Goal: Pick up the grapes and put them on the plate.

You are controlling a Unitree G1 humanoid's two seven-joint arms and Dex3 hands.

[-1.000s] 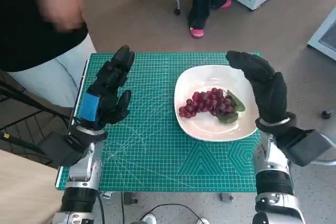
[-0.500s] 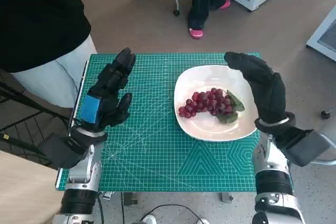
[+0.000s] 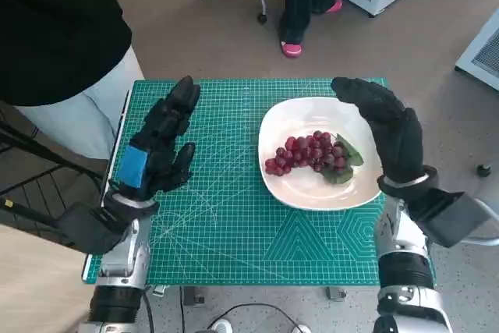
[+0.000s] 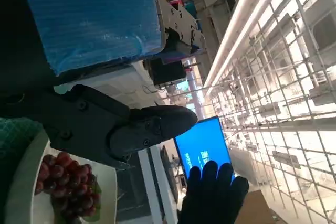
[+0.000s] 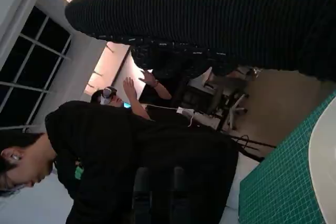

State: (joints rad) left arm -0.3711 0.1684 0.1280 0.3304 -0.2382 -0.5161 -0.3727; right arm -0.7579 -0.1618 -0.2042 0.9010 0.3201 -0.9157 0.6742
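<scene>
A bunch of red grapes with green leaves lies in the middle of the white plate on the right half of the green cutting mat. My right hand in its black glove hovers over the plate's right edge, fingers spread and holding nothing. Over the mat's left half my left hand, black with blue tape, is raised with its fingers apart and empty. The left wrist view also shows the grapes on the plate and the gloved right hand beyond.
The green mat covers the small table. A person in a black top and pale trousers stands close at the table's left edge. Another person's legs and pink shoes are beyond the far edge. The right wrist view shows people.
The person at the left has withdrawn a raised hand out of view. My left hand has shifted slightly; the grapes and my right hand stay where they were.
</scene>
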